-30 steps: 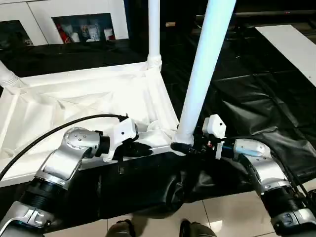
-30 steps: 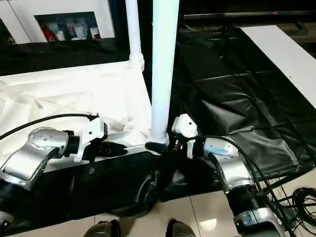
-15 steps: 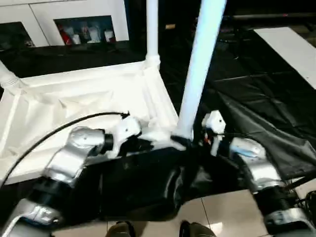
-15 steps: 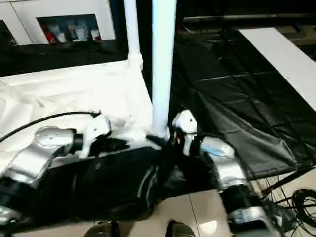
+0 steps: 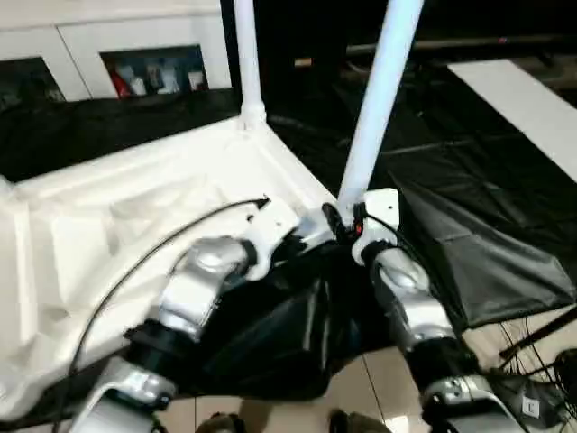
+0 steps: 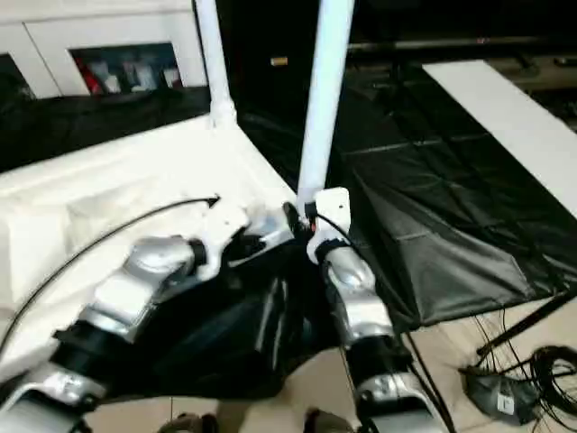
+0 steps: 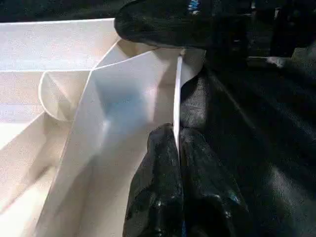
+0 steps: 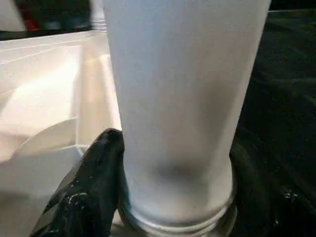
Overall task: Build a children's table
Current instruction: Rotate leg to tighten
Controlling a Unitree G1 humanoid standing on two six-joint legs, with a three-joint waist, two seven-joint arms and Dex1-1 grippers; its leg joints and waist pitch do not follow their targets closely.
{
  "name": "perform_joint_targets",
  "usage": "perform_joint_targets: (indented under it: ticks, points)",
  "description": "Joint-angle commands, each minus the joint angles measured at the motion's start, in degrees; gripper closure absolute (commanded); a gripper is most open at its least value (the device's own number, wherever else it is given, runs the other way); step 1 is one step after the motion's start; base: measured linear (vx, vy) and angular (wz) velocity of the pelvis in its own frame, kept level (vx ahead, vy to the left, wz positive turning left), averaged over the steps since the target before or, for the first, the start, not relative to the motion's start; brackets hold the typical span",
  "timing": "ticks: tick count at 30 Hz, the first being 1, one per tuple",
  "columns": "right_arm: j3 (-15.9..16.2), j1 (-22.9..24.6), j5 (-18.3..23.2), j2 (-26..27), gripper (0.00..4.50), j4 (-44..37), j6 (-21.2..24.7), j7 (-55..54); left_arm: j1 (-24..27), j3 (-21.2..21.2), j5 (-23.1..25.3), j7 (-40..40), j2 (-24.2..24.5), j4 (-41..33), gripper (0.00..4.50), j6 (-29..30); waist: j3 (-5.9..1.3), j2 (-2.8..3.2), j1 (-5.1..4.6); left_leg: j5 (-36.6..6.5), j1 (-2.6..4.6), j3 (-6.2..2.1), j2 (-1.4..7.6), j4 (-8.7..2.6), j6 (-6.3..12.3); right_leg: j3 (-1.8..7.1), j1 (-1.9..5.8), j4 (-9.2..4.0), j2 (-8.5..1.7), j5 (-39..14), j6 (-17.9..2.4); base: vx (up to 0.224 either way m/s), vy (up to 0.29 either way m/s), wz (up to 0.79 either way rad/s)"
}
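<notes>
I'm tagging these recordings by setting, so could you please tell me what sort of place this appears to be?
Probably an indoor lab or demo room, not a home: the work table is draped in a black sheet, loose cables lie on the tiled floor, and a white glass-door cabinet stands behind.

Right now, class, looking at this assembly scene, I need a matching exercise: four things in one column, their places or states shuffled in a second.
1. left gripper
2. right gripper
3. far leg
4. black sheet

A. stands upright in the tabletop's back corner socket
B. shut on the tabletop's thin edge
C. clamps the near leg's base
D. drapes over the large table

Pairs: 1-B, 2-C, 3-A, 4-D
</notes>
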Motion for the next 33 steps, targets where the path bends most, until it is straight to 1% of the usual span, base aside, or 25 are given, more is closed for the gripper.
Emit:
perform_joint_targets:
  ticks: [1,3,4,5,7,8,9,10,11,12,14,15,16,18,19,21,22,23,24,25,26,28,29,30,33]
  points:
    - [3.54,1.19,0.43,4.79,1.82,2.60,1.41,1.90,-0.12,0.08,0.98,6.82,-2.12,4.03,4.50,0.74,-3.00,-0.45,-0.41,-23.60,0.92,-1.18,1.37,-4.52,0.58,1.78,1.13,-6.21,-2.93,-34.17,-3.60,0.000,0.000,0.00]
    - [3.83,0.73,0.22,5.04,1.82,3.12,1.18,3.10,-0.26,-0.27,1.01,5.84,-2.32,3.87,4.50,0.67,-3.17,-0.44,-0.51,-24.47,1.00,-1.33,1.48,-4.70,0.52,1.63,1.34,-6.20,-2.95,-32.89,-3.83,0.000,0.000,0.00]
    - [3.88,0.74,-0.01,4.98,1.82,2.74,0.76,3.40,-0.13,-0.40,1.05,4.92,-2.01,3.54,4.50,0.38,-3.19,-0.38,-0.55,-24.25,0.80,-1.35,1.50,-4.86,0.64,1.68,1.46,-6.12,-2.95,-31.45,-4.14,0.000,0.000,0.00]
    - [3.87,0.70,-0.17,4.97,1.82,2.61,0.50,3.42,-0.07,-0.43,1.12,4.58,-1.89,3.39,4.50,0.31,-3.16,-0.55,-0.54,-24.52,0.80,-1.27,1.45,-4.91,0.76,1.76,1.33,-6.15,-2.91,-31.04,-4.26,0.000,0.000,0.00]
    - [3.28,0.95,1.05,4.29,1.13,0.94,-1.07,5.55,0.48,-0.29,0.98,2.92,-0.52,2.77,4.50,-0.48,-3.25,-0.60,-0.42,-24.80,1.08,-1.25,1.43,-4.87,1.16,1.95,1.11,-6.18,-3.11,-31.06,-4.52,0.000,0.000,0.00]
    - [3.09,0.98,1.41,3.78,1.13,0.30,-1.77,6.19,0.76,-0.05,0.64,2.25,-0.07,2.46,4.50,-0.67,-3.17,-0.65,-0.48,-24.45,0.69,-1.26,1.37,-4.94,1.54,1.98,1.34,-6.17,-3.20,-31.03,-4.54,0.000,0.000,0.00]
    - [2.92,0.98,1.70,3.03,1.06,-0.49,-2.69,6.87,1.15,0.37,0.06,1.43,0.40,1.99,4.50,-0.76,-3.21,-0.61,-0.49,-24.37,0.56,-1.31,1.43,-4.97,1.66,1.99,1.44,-6.11,-3.30,-31.02,-4.52,0.000,0.000,0.00]
    - [2.81,1.02,1.82,2.50,1.06,-1.08,-3.03,7.28,1.40,0.18,0.02,0.61,0.95,1.61,4.50,-1.15,-3.25,-0.67,-0.70,-23.31,0.13,-1.36,1.41,-5.03,1.86,2.00,1.70,-5.97,-3.31,-30.05,-4.80,0.000,0.000,0.00]
    - [2.49,1.07,2.35,1.88,0.77,-1.85,-3.25,8.36,1.77,-0.14,0.04,-0.68,1.81,1.17,4.50,-1.80,-3.48,-0.74,-0.81,-21.99,-0.08,-1.37,1.44,-5.03,2.19,2.07,1.89,-5.74,-3.32,-28.40,-5.21,0.000,0.000,0.00]
    - [2.31,1.13,2.72,1.27,0.69,-2.51,-3.49,9.37,2.05,-0.26,-0.03,-1.66,2.47,0.90,4.50,-2.24,-3.48,-0.74,-0.81,-21.99,-0.08,-1.37,1.44,-5.03,2.19,2.07,1.89,-5.74,-3.32,-28.40,-5.21,0.000,0.000,0.00]
    - [1.89,1.50,4.86,-0.96,0.63,-5.01,-3.45,14.46,2.87,-0.43,-0.72,-5.31,4.69,0.08,4.50,-3.95,-3.76,-0.88,-0.79,-18.12,-0.05,-0.77,1.52,-4.62,4.00,2.48,1.74,-5.36,-3.18,-22.93,-7.24,0.000,0.000,0.00]
    - [1.93,1.69,5.53,-1.78,0.63,-5.87,-3.58,16.42,3.04,-0.56,-0.88,-6.48,5.46,-0.11,4.50,-4.65,-3.73,-0.91,-0.78,-17.44,-0.10,-0.71,1.52,-4.60,4.40,2.50,1.83,-5.25,-3.19,-22.11,-7.78,0.000,0.000,0.00]
    - [2.43,2.18,6.31,-3.85,0.63,-7.35,-3.69,20.50,3.35,-0.82,-1.38,-9.08,7.01,-0.31,4.50,-6.19,-3.64,-0.93,-0.79,-16.76,-0.19,-0.63,1.50,-4.60,4.90,2.42,1.87,-5.23,-3.11,-22.15,-8.52,0.000,0.000,0.00]
    - [2.89,2.59,6.69,-5.41,0.63,-8.29,-3.99,23.36,3.55,-0.98,-1.80,-10.81,8.03,-0.48,4.50,-6.69,-3.62,-0.89,-0.66,-16.90,0.02,-0.58,1.68,-4.56,5.08,2.43,1.72,-5.30,-3.16,-23.98,-8.62,0.000,0.000,0.00]
    - [3.22,3.29,7.77,-7.81,0.63,-9.65,-4.12,28.15,4.07,-1.58,-2.72,-14.45,10.00,-1.08,4.50,-9.87,-3.67,-0.88,-0.45,-16.74,0.10,-0.51,1.63,-4.51,5.19,2.44,1.75,-5.50,-3.19,-24.60,-8.50,0.000,0.000,0.00]
    - [3.65,4.00,9.04,-9.84,0.63,-10.97,-2.88,32.82,4.49,-1.73,-3.54,-16.88,11.45,-1.93,4.50,-9.27,-3.79,-0.73,-0.17,-14.42,0.08,-0.35,1.84,-4.53,5.33,2.63,1.82,-5.09,-3.13,-21.69,-9.33,0.000,0.000,0.00]
    - [4.15,4.45,9.44,-11.19,0.63,-11.67,-2.00,35.46,4.57,-1.85,-3.62,-17.90,12.29,-1.99,4.50,-9.72,-3.96,-0.40,0.12,-12.75,0.12,-0.31,2.03,-4.41,5.59,2.66,1.85,-4.67,-3.10,-18.68,-10.62,0.000,0.000,0.00]
    - [4.81,5.18,10.39,-13.15,0.63,-12.99,-0.15,39.46,4.64,-1.84,-3.79,-19.10,13.24,-2.01,4.50,-10.34,-4.10,-0.36,0.28,-11.17,0.05,-0.19,2.04,-4.23,5.86,2.58,2.08,-4.28,-2.85,-15.36,-11.74,0.000,0.000,0.00]
    - [5.24,5.63,11.00,-14.41,0.63,-13.84,1.10,42.03,4.65,-1.82,-3.89,-19.86,13.86,-1.94,4.50,-10.97,-4.16,-0.14,0.49,-10.64,0.21,-0.13,2.08,-4.15,6.10,2.57,2.08,-4.17,-2.77,-13.86,-12.24,0.059,-0.016,0.04]
    - [5.94,6.10,11.53,-15.87,0.63,-14.67,2.47,44.90,4.82,-1.86,-4.41,-21.17,14.47,-2.24,4.50,-11.29,-4.34,-0.24,0.54,-8.84,0.20,-0.06,2.07,-3.92,6.82,2.61,2.33,-3.67,-2.57,-9.62,-13.45,0.059,-0.001,0.01]
    - [6.38,6.35,11.84,-16.72,0.63,-15.10,3.22,46.54,4.95,-1.88,-4.78,-21.99,14.78,-2.47,4.50,-11.34,-4.51,-0.33,0.50,-6.19,-0.28,-0.14,2.02,-3.78,7.51,2.45,2.78,-2.98,-2.47,-5.48,-14.62,0.059,-0.001,0.01]
    - [7.20,6.62,11.74,-18.07,0.63,-15.37,3.73,48.28,5.27,-2.15,-5.49,-23.91,15.62,-2.96,4.50,-11.92,-4.63,-0.25,0.46,-5.40,-0.28,-0.13,1.98,-3.56,8.07,2.43,2.85,-2.71,-2.61,-2.83,-15.81,0.000,0.000,0.00]
    - [7.86,6.78,11.38,-19.04,0.63,-15.33,3.66,49.68,5.52,-2.29,-6.13,-25.44,16.23,-3.52,4.50,-12.00,-4.69,-0.19,0.51,-5.62,-0.02,-0.04,2.00,-3.49,8.32,2.45,2.75,-2.70,-2.60,-2.38,-16.34,0.000,0.000,0.00]
    - [7.97,6.80,11.30,-19.19,0.63,-15.30,3.67,49.90,5.55,-2.31,-6.22,-25.68,16.33,-3.60,4.50,-12.01,-4.69,-0.19,0.51,-5.62,-0.02,-0.04,2.00,-3.49,8.32,2.45,2.75,-2.70,-2.60,-2.38,-16.34,0.000,0.000,0.00]
    - [8.79,6.83,10.43,-20.48,0.63,-14.58,3.32,51.72,5.77,-2.20,-7.23,-28.08,17.30,-4.21,4.50,-11.88,-4.26,-0.31,0.52,-8.36,0.07,0.07,2.12,-3.75,7.53,2.46,2.73,-3.26,-2.72,-7.09,-16.07,0.000,0.000,0.00]
